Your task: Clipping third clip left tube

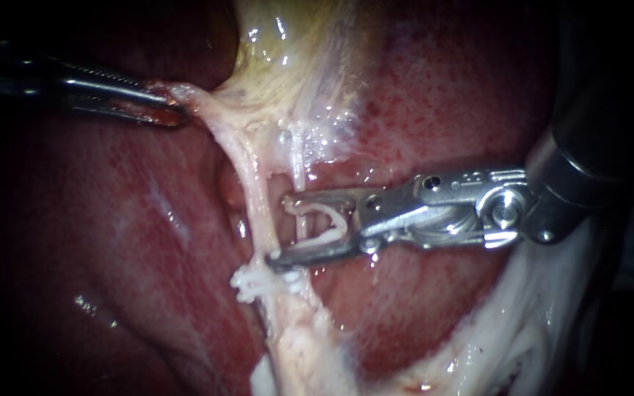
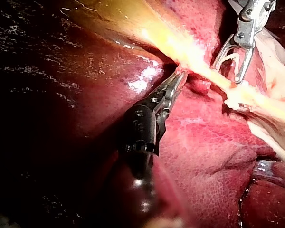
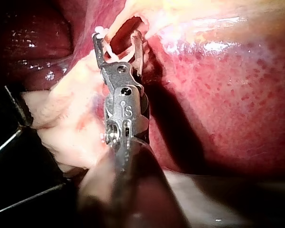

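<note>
By the right instrument (image 1: 281, 228), an open clip (image 1: 340, 220) is held at the left tube (image 1: 254, 187).

The right instrument's jaws are seen spread wide, with the white open clip seated between them and touched by both. Their tips are placed just beside the left tube, the lower tip touching it; whether the tube is enclosed cannot be told. Just below that tip, a closed clip (image 1: 248, 282) is seen on the tube as a white lump. Farther off, the left instrument (image 1: 166, 111) is pinched on pale tissue (image 1: 196, 99) at the tube's upper end, beneath the gallbladder (image 1: 288, 66). The liver (image 1: 111, 220) is seen behind everything.
</note>
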Robot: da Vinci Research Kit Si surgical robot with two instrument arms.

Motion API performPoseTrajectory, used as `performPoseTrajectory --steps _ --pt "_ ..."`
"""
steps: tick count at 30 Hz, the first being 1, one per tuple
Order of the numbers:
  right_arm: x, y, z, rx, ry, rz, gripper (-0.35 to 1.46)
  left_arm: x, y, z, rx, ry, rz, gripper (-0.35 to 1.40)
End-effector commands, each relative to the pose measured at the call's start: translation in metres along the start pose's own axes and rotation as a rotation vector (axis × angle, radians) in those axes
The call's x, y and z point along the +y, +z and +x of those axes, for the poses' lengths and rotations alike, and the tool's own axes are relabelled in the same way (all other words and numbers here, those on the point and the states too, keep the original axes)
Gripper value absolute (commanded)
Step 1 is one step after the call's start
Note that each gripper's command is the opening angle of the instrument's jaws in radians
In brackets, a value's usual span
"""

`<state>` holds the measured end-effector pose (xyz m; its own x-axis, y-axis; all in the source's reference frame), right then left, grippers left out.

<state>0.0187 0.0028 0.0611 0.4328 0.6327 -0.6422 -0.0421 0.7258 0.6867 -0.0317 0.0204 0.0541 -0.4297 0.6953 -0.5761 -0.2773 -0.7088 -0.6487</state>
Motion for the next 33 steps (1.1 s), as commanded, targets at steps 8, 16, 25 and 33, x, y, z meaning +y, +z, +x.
performPoseTrajectory --steps 8,16,25,33 --pt "0.0006 0.0005 -0.0003 0.011 0.009 0.030 0.50 0.0000 0.0000 0.0000 0.000 0.000 0.000 -0.35" --pt "0.0003 0.0028 0.0011 0.061 0.047 0.120 0.50 0.0000 0.0001 0.0000 0.000 0.000 0.001 -0.35" --pt "-0.0001 0.0048 0.0024 0.102 0.055 0.128 0.50 0.0000 0.0002 0.0000 0.000 0.000 0.002 -0.35" --pt "-0.0017 0.0043 0.0051 0.159 0.077 0.162 0.49 0.0000 0.0004 0.0001 0.000 0.000 0.003 -0.35"
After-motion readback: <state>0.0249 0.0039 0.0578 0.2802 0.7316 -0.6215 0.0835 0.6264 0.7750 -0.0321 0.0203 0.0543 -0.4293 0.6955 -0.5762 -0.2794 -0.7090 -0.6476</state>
